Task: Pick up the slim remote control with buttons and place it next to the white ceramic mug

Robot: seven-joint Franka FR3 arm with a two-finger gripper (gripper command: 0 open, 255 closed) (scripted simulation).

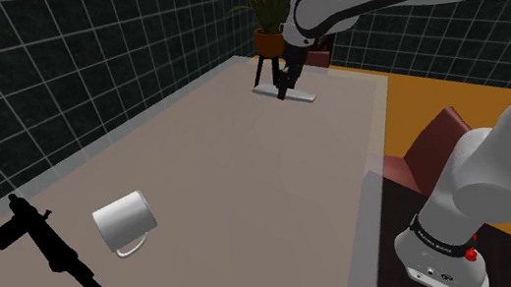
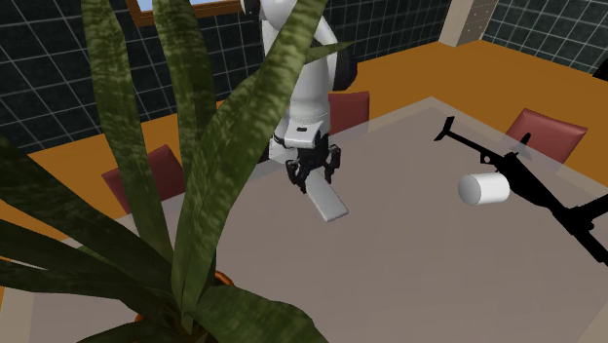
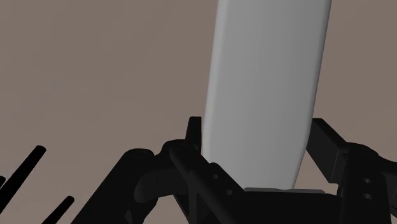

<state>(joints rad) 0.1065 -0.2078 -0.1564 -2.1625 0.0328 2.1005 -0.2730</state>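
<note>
mug point(image 1: 124, 222) on its side, shoulder view's left, on the table point(image 1: 250, 198) | well apart to its right, plain grey remote point(image 1: 304, 96) flat near the far edge | gripper point(image 1: 284, 94) down on it, fingers point(image 3: 194, 130) clamped against both long edges

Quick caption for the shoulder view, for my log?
Franka's pincer at the pale remote near the table's far end; white mug lies on its side, well apart.

Inventory by kind:
- Table point(image 1: 246, 168): one.
- Remote control point(image 2: 329, 203), slim, grey: one.
- Mug point(image 2: 484, 189), white: one.
- Potted plant point(image 1: 269, 37): one.
- Black jointed stand point(image 2: 531, 185): one.
- Dark-red chairs point(image 2: 349, 107) at the table's edges: three.
- Robot arm point(image 1: 504, 169): one.
</note>
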